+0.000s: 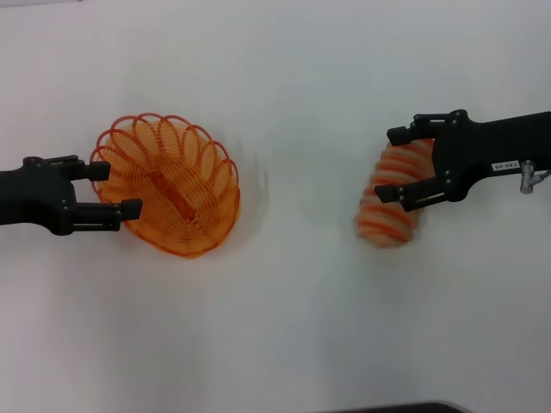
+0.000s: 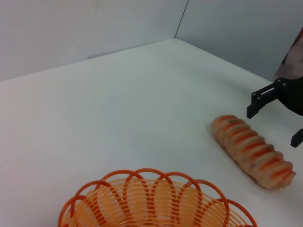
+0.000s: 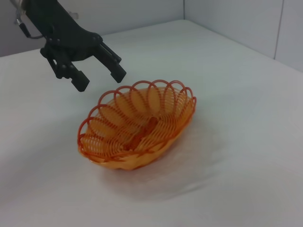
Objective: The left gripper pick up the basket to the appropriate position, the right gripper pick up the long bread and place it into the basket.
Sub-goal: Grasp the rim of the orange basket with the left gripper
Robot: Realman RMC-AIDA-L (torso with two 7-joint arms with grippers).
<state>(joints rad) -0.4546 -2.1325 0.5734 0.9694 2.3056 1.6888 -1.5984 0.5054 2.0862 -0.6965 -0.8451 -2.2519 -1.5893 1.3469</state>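
The orange wire basket (image 1: 172,191) stands empty on the white table at the left; it also shows in the left wrist view (image 2: 156,203) and the right wrist view (image 3: 137,127). My left gripper (image 1: 114,188) is open at the basket's left rim; in the right wrist view the left gripper (image 3: 98,78) hangs just above that rim, not touching it. The long bread (image 1: 387,219) lies on the table at the right, and shows in the left wrist view too (image 2: 251,151). My right gripper (image 1: 396,163) is open, its jaws spread over the bread's far end; it also shows in the left wrist view (image 2: 276,122).
The white table (image 1: 284,327) runs between basket and bread. Grey walls (image 2: 94,28) meet at a corner behind the table. A dark edge (image 1: 387,408) shows at the near side of the head view.
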